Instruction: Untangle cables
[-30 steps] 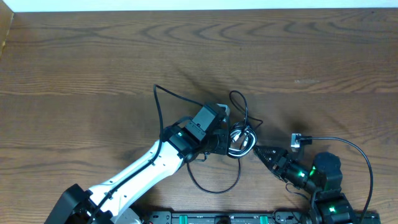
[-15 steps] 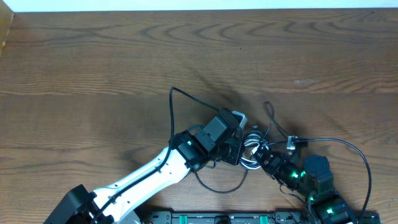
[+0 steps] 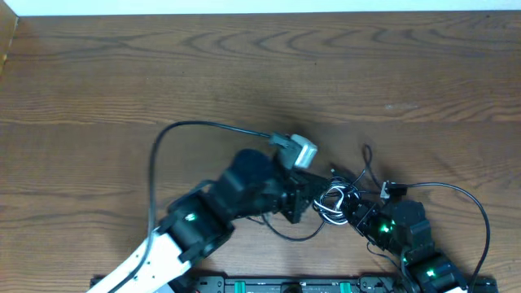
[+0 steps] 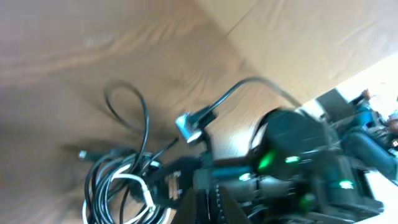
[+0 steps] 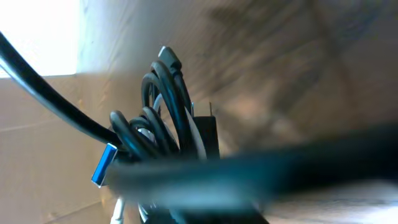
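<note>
With the left gripper (image 3: 306, 198) raised well above, the right gripper (image 3: 348, 210) pinches the tangled bundle of thin black and white cables (image 3: 332, 197) — fingers closed.

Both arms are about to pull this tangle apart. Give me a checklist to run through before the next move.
1. Jaws of left gripper shut at the cables: not ok, they are shut but high above the bundle.
2. Jaws of right gripper shut at the cables: ok.
3. Each arm holds a separate strand: cannot tell, both wrist views are blurred.
4. White and black strands separated: not ok, the loops are bunched together between the arms.
5. The right arm's own cord clear of the tangle: cannot tell, its plug end sits right beside it.
</note>
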